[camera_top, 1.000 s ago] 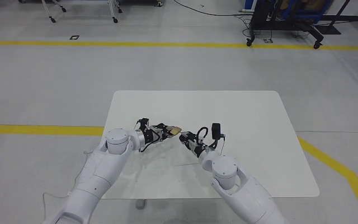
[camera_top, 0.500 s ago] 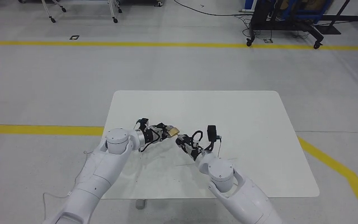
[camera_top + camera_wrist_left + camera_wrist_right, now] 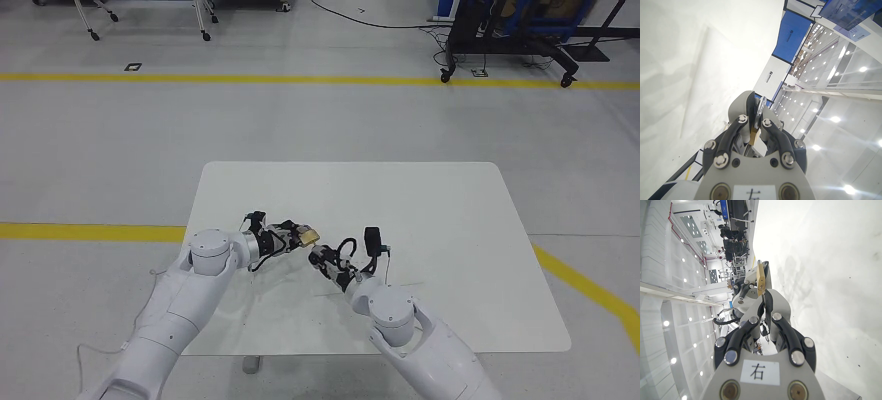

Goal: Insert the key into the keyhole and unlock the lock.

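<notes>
Both arms meet over the near-middle part of the white worktop (image 3: 450, 220), their tips almost touching. The left end effector (image 3: 759, 104) is closed narrow on a brass padlock (image 3: 760, 277). The silver shackle (image 3: 760, 107) is pinched between the jaws, and the brass body sticks out past the fingertips toward the other arm. The padlock is held up off the worktop, tilted, with its keyhole (image 3: 761, 287) end turned toward the other arm.

The right end effector (image 3: 766, 298) is also closed narrow, gripping the key (image 3: 763, 295) — a thin silver blade caught between the black-lined jaws. In the right wrist view the key points straight at the keyhole end of the padlock, and its tip meets that brass face. How far it sits inside cannot be told.

From the top view the right end effector lies just beside the padlock, on the side nearer the robot. The two end effectors are angled toward each other, and the brass shows between them. A yellow line (image 3: 90, 232) on the floor runs past the worktop's left edge.
</notes>
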{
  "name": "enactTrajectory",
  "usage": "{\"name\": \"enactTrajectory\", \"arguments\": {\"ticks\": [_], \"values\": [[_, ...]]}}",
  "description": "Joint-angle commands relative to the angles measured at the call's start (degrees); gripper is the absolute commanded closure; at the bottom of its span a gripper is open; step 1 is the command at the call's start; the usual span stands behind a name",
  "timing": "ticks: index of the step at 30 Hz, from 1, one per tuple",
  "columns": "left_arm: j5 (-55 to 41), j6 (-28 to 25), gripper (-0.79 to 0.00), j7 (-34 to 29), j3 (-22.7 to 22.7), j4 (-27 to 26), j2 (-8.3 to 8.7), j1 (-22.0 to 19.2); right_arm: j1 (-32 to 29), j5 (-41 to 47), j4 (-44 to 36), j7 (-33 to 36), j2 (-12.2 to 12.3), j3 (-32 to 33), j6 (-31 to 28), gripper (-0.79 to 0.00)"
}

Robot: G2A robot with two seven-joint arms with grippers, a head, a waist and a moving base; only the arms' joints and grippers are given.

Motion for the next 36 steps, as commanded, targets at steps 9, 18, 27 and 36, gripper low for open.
{"name": "enactTrajectory", "arguments": {"ticks": [9, 18, 27, 36], "values": [[1.05, -0.10, 0.000, -0.69, 0.30, -0.14, -0.01, -0.02, 0.46, 0.45, 0.91, 0.41, -0.42, 1.06, 0.19, 0.000], [1.10, -0.18, 0.000, -1.96, 0.31, 0.15, -0.03, -0.21, 1.61, 0.73, 2.08, 0.83, -1.00, 1.14, 0.81, 0.000], [0.56, -0.13, 0.000, -2.06, 0.03, 0.40, -0.09, -0.28, 0.31, 0.42, 0.92, 1.76, -1.00, 2.54, -0.03, -0.419], [0.49, -1.29, 0.000, -1.73, -0.11, 0.19, -0.19, -0.26, -2.12, -0.37, -0.85, 6.46, -0.33, 5.21, -3.38, -0.785]]}}
